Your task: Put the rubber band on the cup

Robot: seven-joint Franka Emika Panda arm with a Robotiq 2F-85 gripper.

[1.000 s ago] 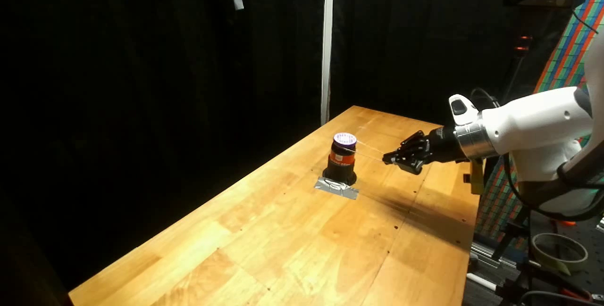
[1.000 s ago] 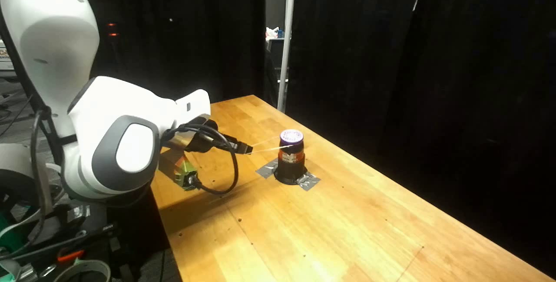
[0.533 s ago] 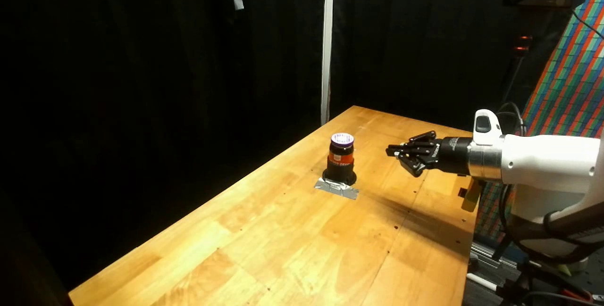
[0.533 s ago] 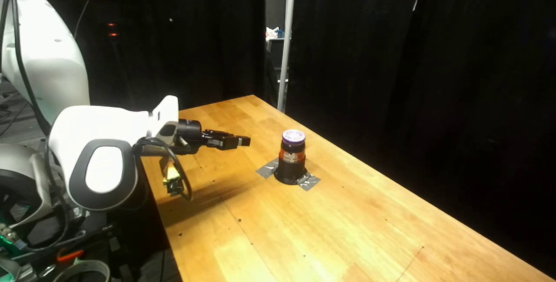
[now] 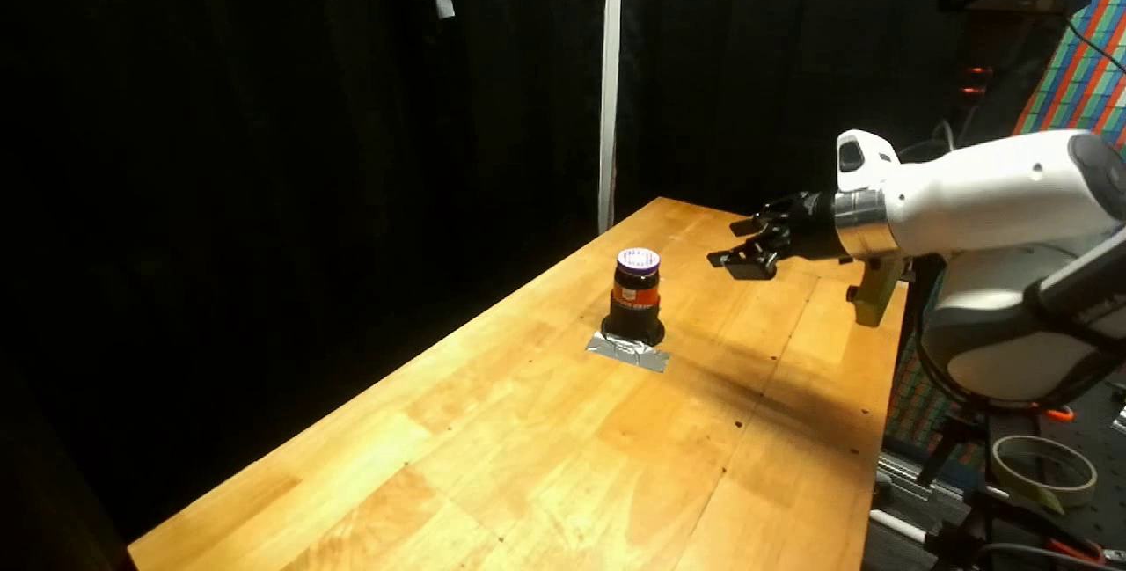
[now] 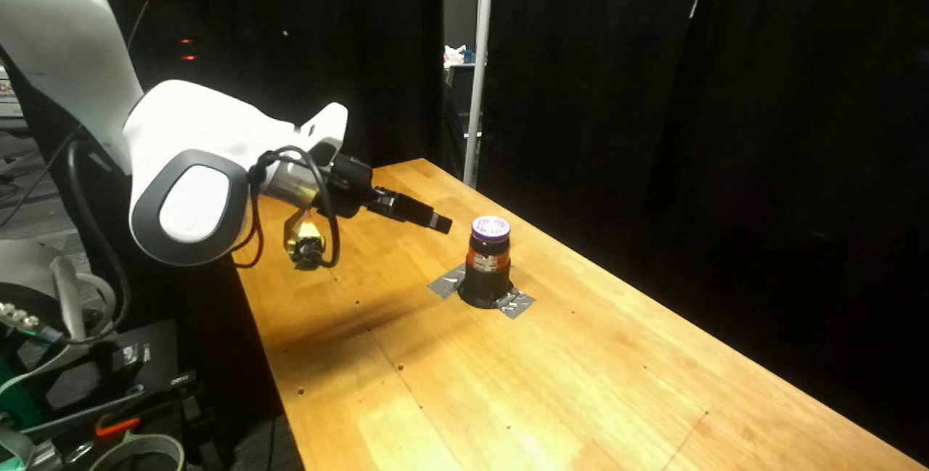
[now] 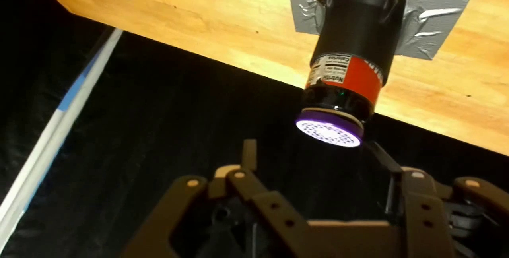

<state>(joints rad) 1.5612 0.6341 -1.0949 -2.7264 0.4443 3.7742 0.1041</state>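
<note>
End effector: spread apart, holding nothing. Rubber band: apparently around cup, just under lid. Advised: withdraw straight, brushing neither.

In the wrist view you can read "Calories" and the opening letters "Nutri", upside down, on the white panel of the label on the cup. You cannot make out the small print between them, the label's white lettering on orange, or the marks on the lid.
</note>
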